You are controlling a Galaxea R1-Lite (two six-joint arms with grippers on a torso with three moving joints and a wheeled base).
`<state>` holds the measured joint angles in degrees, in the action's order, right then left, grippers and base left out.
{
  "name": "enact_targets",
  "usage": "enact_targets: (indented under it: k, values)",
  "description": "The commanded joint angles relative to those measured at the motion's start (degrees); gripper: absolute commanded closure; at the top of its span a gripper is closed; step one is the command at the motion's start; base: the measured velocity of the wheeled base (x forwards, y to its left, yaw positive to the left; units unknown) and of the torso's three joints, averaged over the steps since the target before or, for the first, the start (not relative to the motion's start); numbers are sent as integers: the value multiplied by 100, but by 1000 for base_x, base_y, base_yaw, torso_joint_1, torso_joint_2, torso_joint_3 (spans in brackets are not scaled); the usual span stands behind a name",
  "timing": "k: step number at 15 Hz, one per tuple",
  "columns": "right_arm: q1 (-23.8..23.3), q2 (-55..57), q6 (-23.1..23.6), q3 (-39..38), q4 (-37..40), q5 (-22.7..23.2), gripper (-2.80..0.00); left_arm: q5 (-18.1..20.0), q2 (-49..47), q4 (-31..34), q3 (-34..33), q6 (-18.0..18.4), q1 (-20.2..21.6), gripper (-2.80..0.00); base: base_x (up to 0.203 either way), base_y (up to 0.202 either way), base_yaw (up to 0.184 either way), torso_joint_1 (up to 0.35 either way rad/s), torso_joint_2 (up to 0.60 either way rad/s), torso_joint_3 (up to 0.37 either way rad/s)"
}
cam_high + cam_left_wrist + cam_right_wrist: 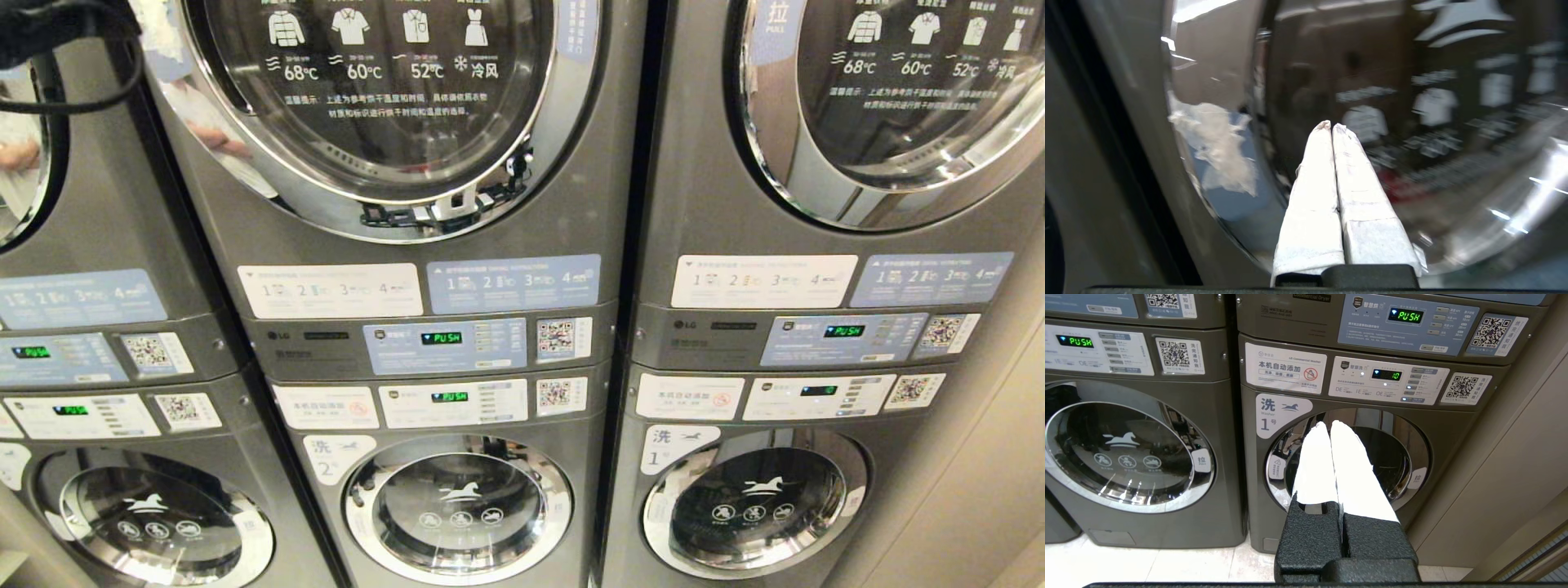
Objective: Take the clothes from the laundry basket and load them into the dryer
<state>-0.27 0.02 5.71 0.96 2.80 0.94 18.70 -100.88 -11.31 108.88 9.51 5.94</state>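
The dryer is the upper middle machine, and its round glass door (384,106) is closed in its chrome ring. My left gripper (1331,125) is shut and empty, its white-wrapped fingers pointing at that door's glass (1412,102) near the chrome rim (1180,134). A blurred red patch (1406,188) shows in the glass; I cannot tell whether it lies inside the drum or is a reflection. The laundry basket is out of view. Part of the left arm (57,33) shows in the top left corner of the head view. My right gripper (1327,424) is shut and empty, hanging low before washer number 1 (1347,457).
Stacked grey machines fill the view: closed dryers above, washers (457,506) below, control panels (445,343) between. A second dryer door (898,90) is at upper right. A beige wall (1515,477) flanks the right stack. Pale floor tiles (1147,563) lie before the washers.
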Motion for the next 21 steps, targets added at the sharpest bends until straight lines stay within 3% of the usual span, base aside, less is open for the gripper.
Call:
enact_targets:
  k: [1,2,4,8,11,14,15,16,19,21]
  values:
    - [0,-11,15,0,1,3,0,147,1029,1363,-101,3,-24,0,0,0,0,0,0,0]
    - [0,-11,26,0,10,3,0,198,1417,1918,-284,-104,-38,0,0,0,0,0,0,0]
    - [0,-11,44,0,10,13,0,235,2111,2249,-1297,-429,-49,0,0,0,0,0,0,0]
    - [-4,-11,17,0,1,3,0,186,4403,2410,-5153,-407,-22,0,0,0,0,0,0,0]
    - [-8,-11,65,-8,1,12,0,-538,6444,2455,-7829,-289,40,0,0,0,0,0,0,0]
    - [-8,-11,53,-8,1,12,0,-1625,7624,2315,-9710,-203,72,0,0,0,0,0,0,0]
    - [-8,-11,42,-8,1,12,0,-1833,7955,2252,-10092,-197,59,0,0,0,0,0,0,0]
    - [-8,-11,26,-8,1,12,0,-1798,8184,2209,-10289,-191,-21,0,0,0,0,0,0,0]
    - [-8,-11,61,-8,1,10,0,-1534,8551,2138,-10453,-139,-889,0,0,0,0,0,0,0]
    - [-8,-10,44,-8,1,12,0,-1510,8586,2108,-10484,-142,-902,0,0,0,0,0,0,0]
